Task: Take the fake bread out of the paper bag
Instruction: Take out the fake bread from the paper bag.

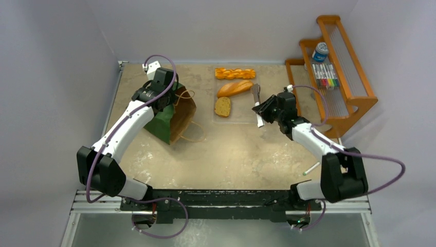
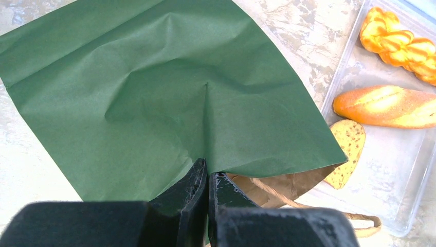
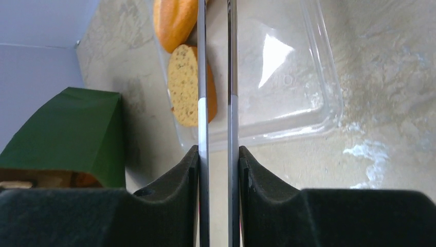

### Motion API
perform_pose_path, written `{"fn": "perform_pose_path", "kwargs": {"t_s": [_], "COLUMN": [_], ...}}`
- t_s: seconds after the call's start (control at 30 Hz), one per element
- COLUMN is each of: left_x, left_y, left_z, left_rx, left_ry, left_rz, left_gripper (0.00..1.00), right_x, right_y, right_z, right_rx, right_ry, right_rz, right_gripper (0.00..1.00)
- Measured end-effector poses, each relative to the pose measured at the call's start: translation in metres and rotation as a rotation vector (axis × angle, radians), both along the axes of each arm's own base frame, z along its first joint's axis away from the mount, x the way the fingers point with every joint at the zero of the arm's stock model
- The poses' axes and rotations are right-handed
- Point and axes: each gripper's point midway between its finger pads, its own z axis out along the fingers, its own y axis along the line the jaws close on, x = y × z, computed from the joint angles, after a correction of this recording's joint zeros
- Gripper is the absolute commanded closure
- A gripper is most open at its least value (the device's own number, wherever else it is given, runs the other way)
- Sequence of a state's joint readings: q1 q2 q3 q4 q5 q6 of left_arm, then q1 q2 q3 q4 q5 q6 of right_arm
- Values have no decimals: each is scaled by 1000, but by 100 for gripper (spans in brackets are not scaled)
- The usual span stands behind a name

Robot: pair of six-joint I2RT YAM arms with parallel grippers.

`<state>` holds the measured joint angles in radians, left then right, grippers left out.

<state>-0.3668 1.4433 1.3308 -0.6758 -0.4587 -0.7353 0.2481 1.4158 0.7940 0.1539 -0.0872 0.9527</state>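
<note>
The dark green paper bag [image 2: 154, 92] with brown kraft lining is seen lying on its side on the mottled beige bench [image 1: 241, 154], its mouth turned toward the clear plastic tray [image 3: 319, 118]; the bag's upper lip is pinched by the left gripper [image 2: 207, 172], whose jaws are closed flat on the paper.

Three pieces of fake bread are already laid in the tray: the braided orange stick [image 2: 396, 43], the glossy oblong loaf [image 2: 385, 105] and the round speckled slice [image 2: 349, 149]; the slice lies nearest the bag.

The long metal tongs [image 3: 202, 62] are clamped between the jaws of the right gripper [image 3: 218, 152]; their two blades are held over the tray's near edge beside the slice, and no bread is seen between them.

The emptying is judged to be partly done. A small orange-brown shape [image 3: 85, 180] is glimpsed inside the bag's mouth in the right wrist view, so at least one piece is probably left inside.

For the next move the tongs would have to be swung across to the mouth and their blades spread; the lip would have to be held up by the left gripper so that the opening is not collapsed.

No writing can be read; the blue-capped container [image 1: 320, 51] and the row of coloured markers [image 1: 325, 76] on the orange wooden rack [image 1: 360, 105] carry labels too small to be made out.
</note>
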Motion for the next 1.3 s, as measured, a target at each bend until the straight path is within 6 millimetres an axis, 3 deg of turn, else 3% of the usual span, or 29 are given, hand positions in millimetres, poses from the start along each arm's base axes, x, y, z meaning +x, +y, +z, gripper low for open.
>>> {"fn": "perform_pose_path", "kwargs": {"t_s": [0.27,0.53,0.8,1.0,1.3], "left_x": [-1,-2,-3,0,1], "left_y": [2,-1,-7,-13,-18], "left_z": [0,-1,-1,5,5], "left_rx": [32,44,36,19,20], "left_ry": [8,19,28,19,34], "left_rz": [-28,-66,-114,-145,-174], "left_gripper": [100,100,100,100,100], "right_x": [-47,-92,-129,-140,-165], "right_y": [-12,-5,36,66,114], "right_z": [37,46,52,74,85], "right_rx": [-8,16,24,36,49], "right_ry": [-91,-107,-90,-129,-126], "right_rz": [26,138,360,486,651], "right_gripper": [97,93,91,91,90]}}
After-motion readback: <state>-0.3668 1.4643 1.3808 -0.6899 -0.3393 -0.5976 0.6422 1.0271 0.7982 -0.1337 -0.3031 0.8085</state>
